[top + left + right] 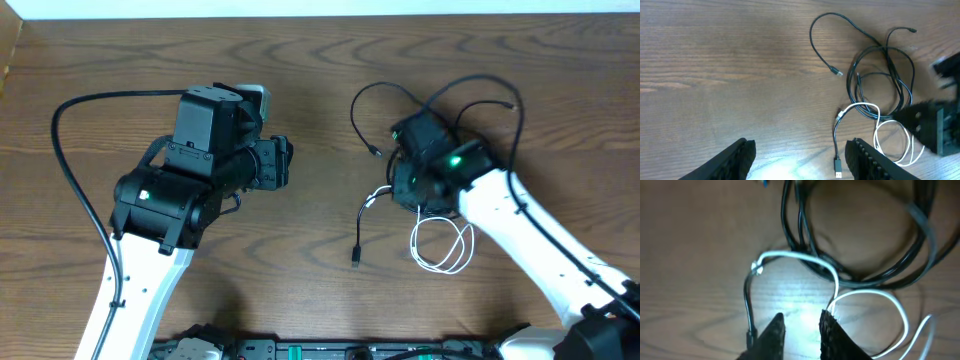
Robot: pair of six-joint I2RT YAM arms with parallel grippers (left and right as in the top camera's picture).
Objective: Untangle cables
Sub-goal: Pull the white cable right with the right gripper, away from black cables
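Two fingers of the right hand (801, 319) stand slightly parted over bare table (690, 240), grasping nothing; the white cable (790, 254) lies just beside one tip. Beyond it the black cables (865, 281) loop together, toward the table's right edge. The left hand (801, 146) hangs released and empty. The step looks like freeing the white cable; next, pinch it and draw it clear.

- No text, label, brand or number legible in any view.
- cables (858, 85) and wooden table (715, 75): no markings that can be read.
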